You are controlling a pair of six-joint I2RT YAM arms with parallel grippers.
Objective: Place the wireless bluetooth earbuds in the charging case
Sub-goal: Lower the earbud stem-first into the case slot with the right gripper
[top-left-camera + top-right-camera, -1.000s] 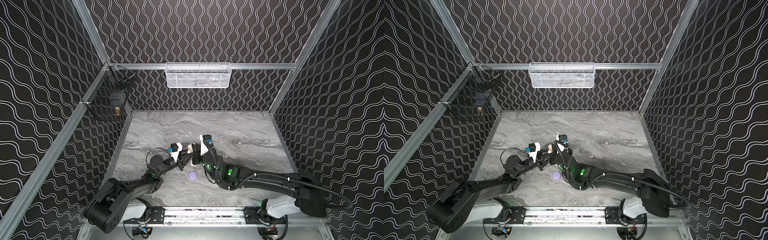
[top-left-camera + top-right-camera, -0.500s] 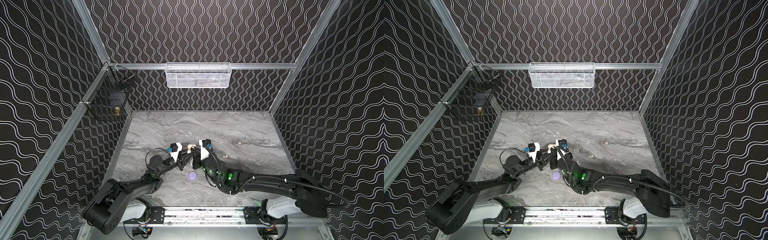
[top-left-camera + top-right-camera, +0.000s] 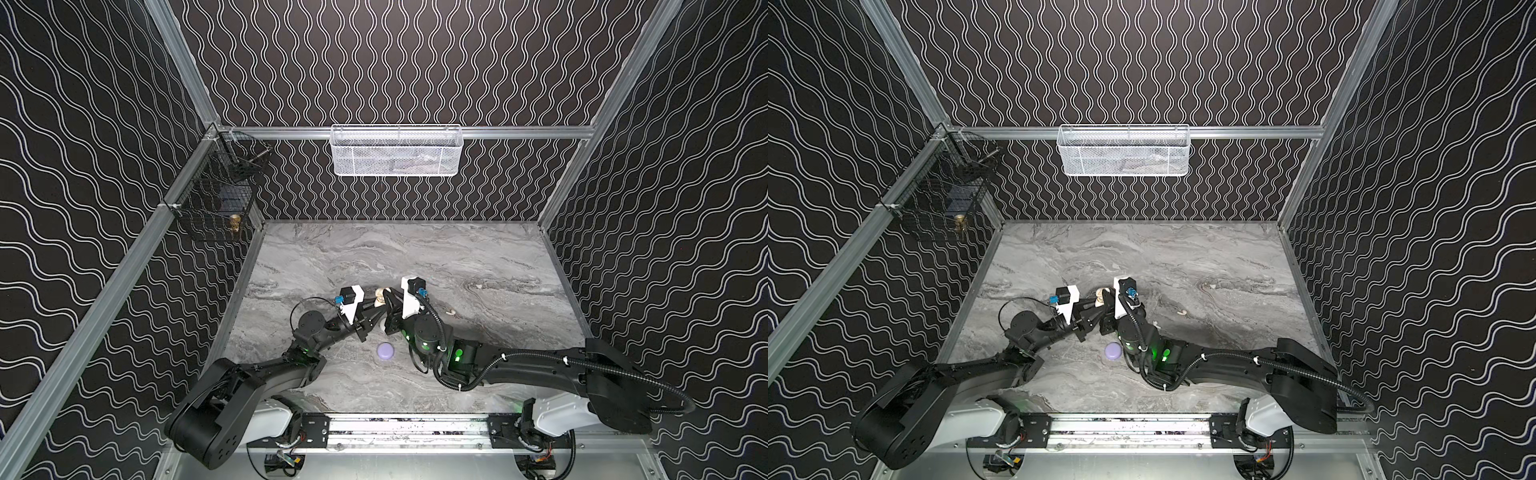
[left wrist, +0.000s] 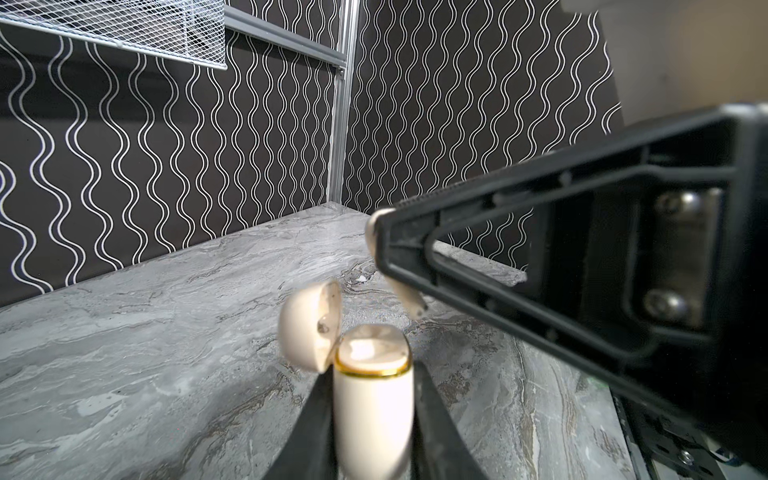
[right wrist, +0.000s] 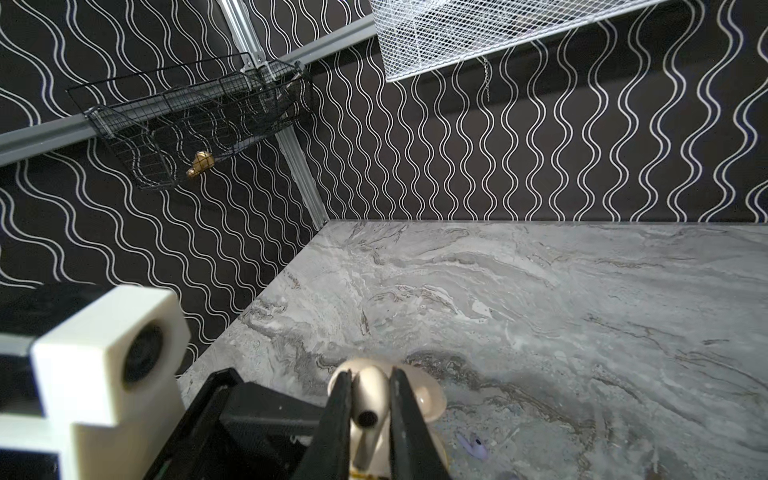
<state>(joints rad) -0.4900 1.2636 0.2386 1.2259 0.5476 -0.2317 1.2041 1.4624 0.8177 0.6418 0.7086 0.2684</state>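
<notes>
Inside the right pincer (image 5: 370,376): cream earbud (image 5: 368,399), clamped across the head, stem pointing down. Just below its tips is the open charging case (image 4: 372,407), lid (image 4: 309,328) flipped back, body clamped upright in the left pincer (image 4: 370,388). The stem hangs over the mouth, not yet in a well.

Judgement: bud is light, rigid and glossy, so it'll twist or squirt out if squeezed off-centre. Holding it by the head is right, leaves the stem free to seat.

Lavender earbud (image 5: 473,446) lies on the table (image 5: 540,291) near the right pincer. Lavender case (image 3: 385,351) sits near both pincers, on their base side.

Vs a second ago: left pincer, case and lavender case unmoved. Right arm shifted slightly, tip stays over the case. Both grips unchanged.
</notes>
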